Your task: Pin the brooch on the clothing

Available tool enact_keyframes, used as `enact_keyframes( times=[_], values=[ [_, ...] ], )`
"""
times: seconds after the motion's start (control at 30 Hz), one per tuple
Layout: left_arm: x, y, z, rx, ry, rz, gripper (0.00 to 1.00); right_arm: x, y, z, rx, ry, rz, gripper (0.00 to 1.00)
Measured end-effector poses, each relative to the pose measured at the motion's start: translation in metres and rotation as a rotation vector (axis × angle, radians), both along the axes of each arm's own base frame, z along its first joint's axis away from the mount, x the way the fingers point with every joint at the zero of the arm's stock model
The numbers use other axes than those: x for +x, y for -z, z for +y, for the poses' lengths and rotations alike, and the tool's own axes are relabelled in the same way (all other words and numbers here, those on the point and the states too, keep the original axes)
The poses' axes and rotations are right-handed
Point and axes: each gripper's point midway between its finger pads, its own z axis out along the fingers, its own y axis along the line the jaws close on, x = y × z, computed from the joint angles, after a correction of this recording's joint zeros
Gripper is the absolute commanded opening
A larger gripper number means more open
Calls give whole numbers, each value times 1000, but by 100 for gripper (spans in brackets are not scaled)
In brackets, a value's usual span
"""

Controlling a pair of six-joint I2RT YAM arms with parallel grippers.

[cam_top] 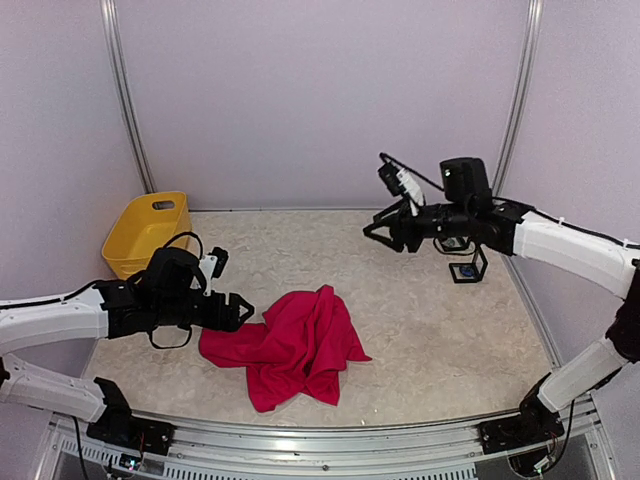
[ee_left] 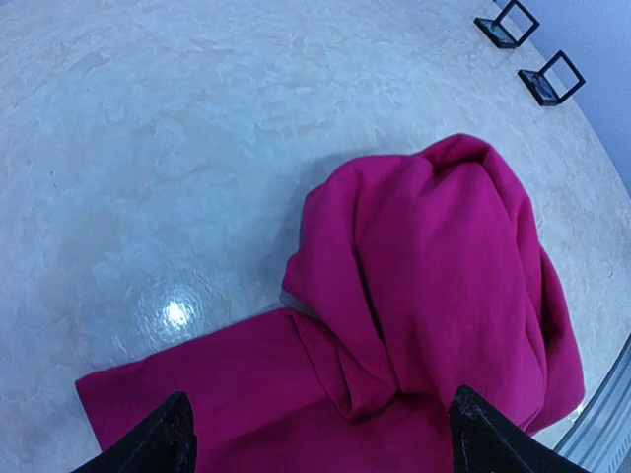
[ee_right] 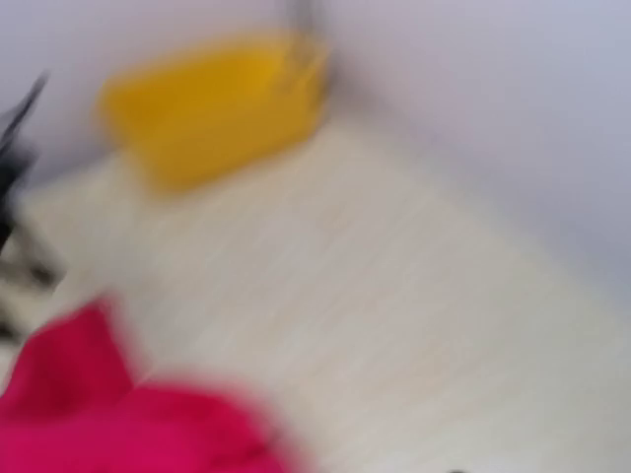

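Note:
The clothing, a crimson-pink T-shirt (cam_top: 300, 345), lies crumpled on the table near the front middle. It fills the lower part of the left wrist view (ee_left: 424, 296). My left gripper (cam_top: 238, 313) is low at the shirt's left edge, open and empty, with its fingertips (ee_left: 170, 436) spread wide over the fabric. My right gripper (cam_top: 385, 232) is raised at the back right, far from the shirt, with its jaws apart and nothing in them. The right wrist view is blurred and shows the shirt (ee_right: 89, 414) but no fingers. A small blue item sits in a black frame stand (cam_top: 466, 268); I cannot tell whether it is the brooch.
A yellow plastic tub (cam_top: 148, 232) stands at the back left and shows blurred in the right wrist view (ee_right: 212, 99). Two black frame stands (ee_left: 550, 77) sit at the far right of the left wrist view. Pale walls close in the back and sides.

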Motion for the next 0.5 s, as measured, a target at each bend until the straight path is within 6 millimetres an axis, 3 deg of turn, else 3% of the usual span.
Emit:
enact_keyframes(
  times=[0.03,0.07,0.13,0.17,0.23,0.27,0.33,0.43,0.5],
  values=[
    [-8,6,-2,10,6,20,79,-12,30,20,-39,-33,55,43],
    [-16,10,-5,14,20,32,77,-32,72,41,-101,-75,131,43],
    [-48,9,-24,12,108,32,74,-74,145,63,-228,-128,261,44],
    [-65,6,-35,3,167,24,71,-98,174,69,-290,-153,307,45],
    [-106,-2,-55,-25,294,9,56,-144,212,76,-380,-206,355,45],
    [-125,-2,-62,-37,350,17,52,-167,222,82,-399,-239,367,45],
    [-140,11,-63,-13,374,60,53,-190,230,90,-393,-266,374,46],
    [-148,51,-57,126,371,139,70,-201,237,95,-359,-239,389,52],
    [-162,78,-54,228,409,186,75,-204,237,100,-341,-212,376,53]
  ],
)
